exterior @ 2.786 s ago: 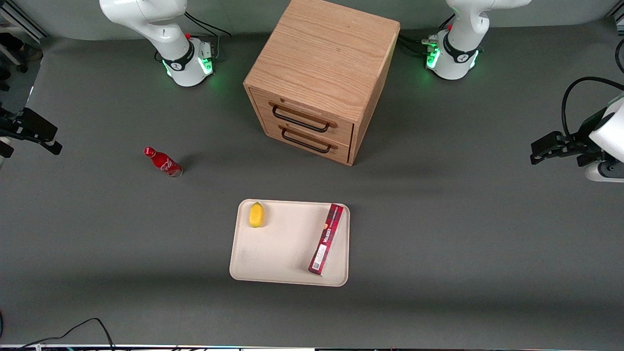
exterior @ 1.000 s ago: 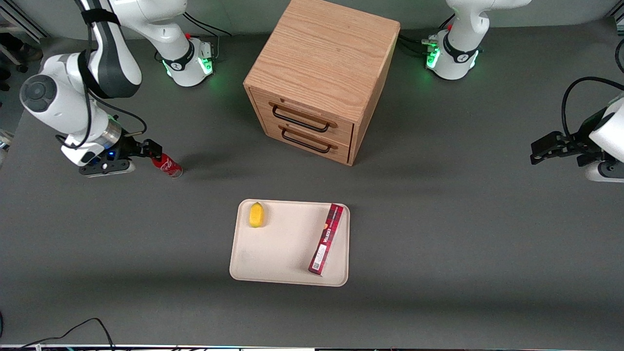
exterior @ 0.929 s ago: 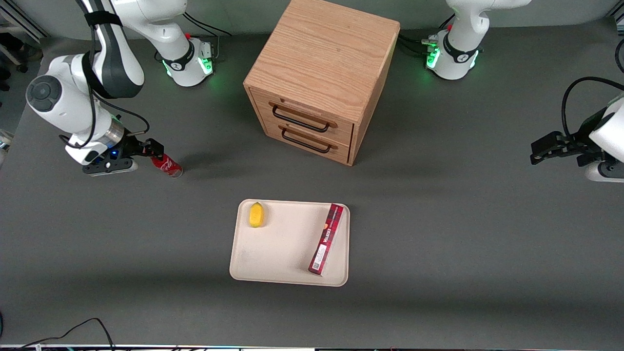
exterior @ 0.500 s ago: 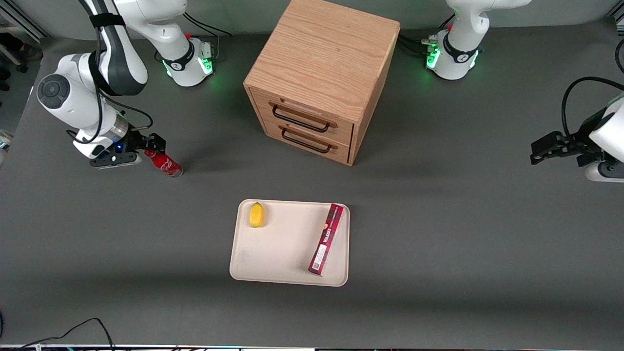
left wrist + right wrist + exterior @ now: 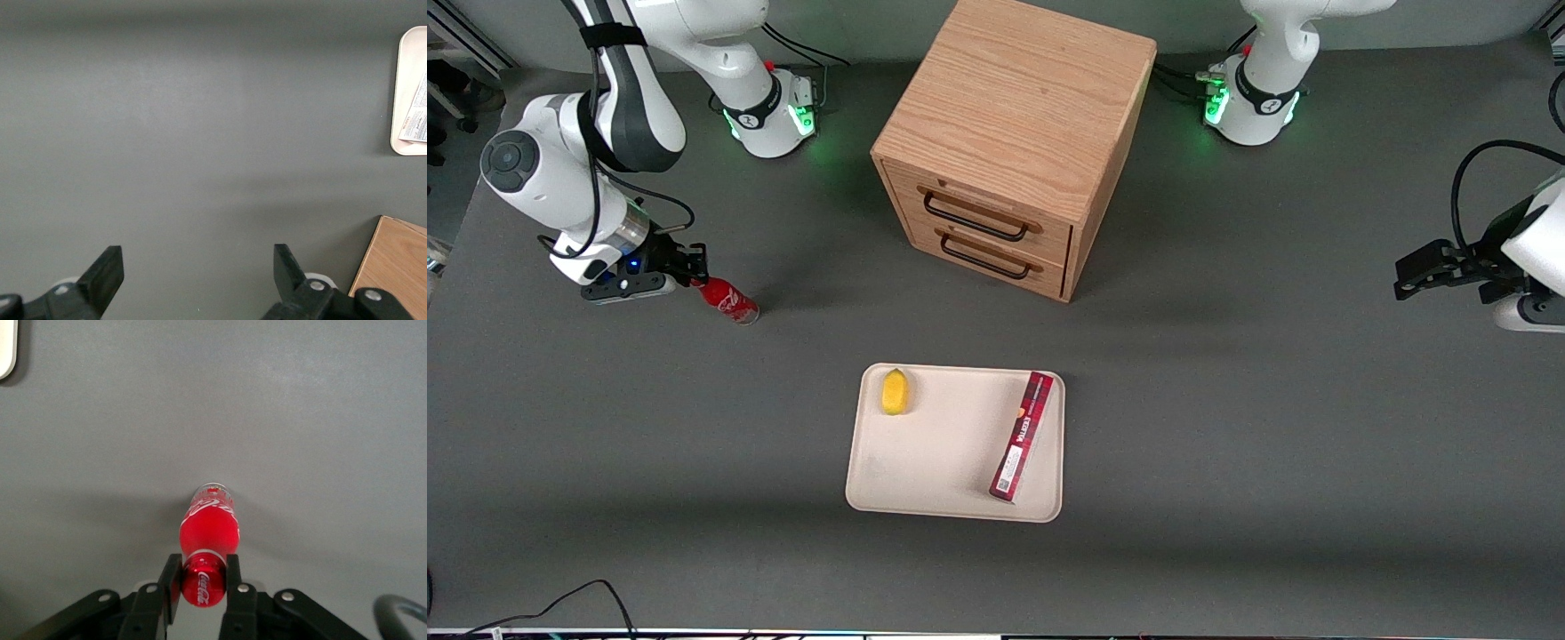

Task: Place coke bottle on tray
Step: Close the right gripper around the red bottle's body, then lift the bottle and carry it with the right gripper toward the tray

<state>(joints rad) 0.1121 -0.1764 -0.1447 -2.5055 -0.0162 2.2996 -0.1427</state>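
- Grey table (image 5: 1227,462): wooden drawer cabinet (image 5: 1009,142) in the middle; tray (image 5: 943,462) nearer the front camera, carrying a lemon (image 5: 895,391) and a long dark-red box (image 5: 1023,436).
- Coke bottle (image 5: 727,299): upright on the table toward the working arm's end, well apart from the tray.
- Gripper (image 5: 202,581): at the cap, fingers (image 5: 171,581) pressed against both sides of the bottle top; clamped on it, bottle not yet lifted.
- Step in hand: grasp, apparently complete.
- Next move: lift straight up, carry to the tray's bare middle, clear of lemon and box.
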